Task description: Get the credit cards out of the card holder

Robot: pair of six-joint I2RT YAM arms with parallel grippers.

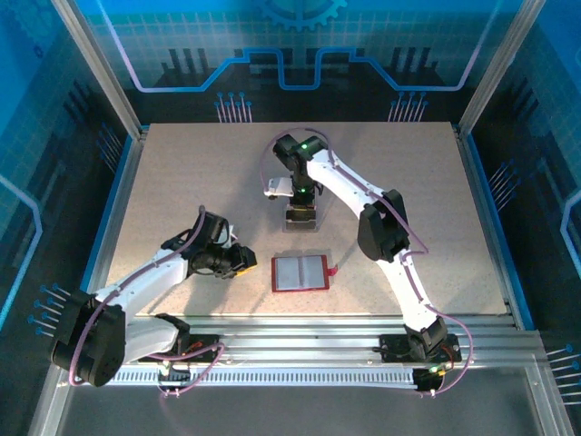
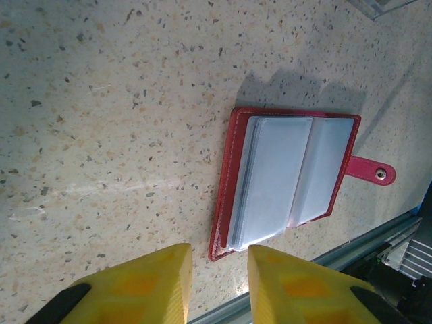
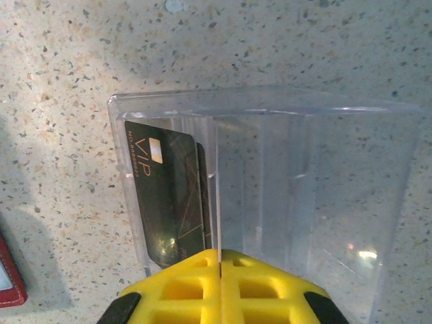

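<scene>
Blue-lit panels with a circuit pattern walled in a speckled beige desk [image 1: 182, 182], with both arms bolted at its near edge. The card holder [image 1: 300, 272] lay open and flat near that edge, between the two arm bases, pale pockets up and its red snap tab [image 2: 370, 170] sticking out to one side.

The job looked well under way. A dark credit card [image 3: 165, 196] marked VIP stood in one compartment of the clear box [image 3: 304, 202], farther back on the desk. A thin dark edge just behind it may have been a second card, though I could not tell for sure. From the left wrist view the holder's pockets looked pale and flat, and whether any card was left inside them could not be made out. What was left, I judged, was to check those pockets and pull out whatever they held.

By count there was one card holder, one clear box with a divider down its middle, two cards certain and perhaps three, and two arms.

The left end effector [image 2: 219, 283] sat just beside the holder, jaws narrowly parted and holding nothing. The right end effector [image 3: 221, 283] hung over the box's divider, jaws pressed together on a thin card seen edge-on.
</scene>
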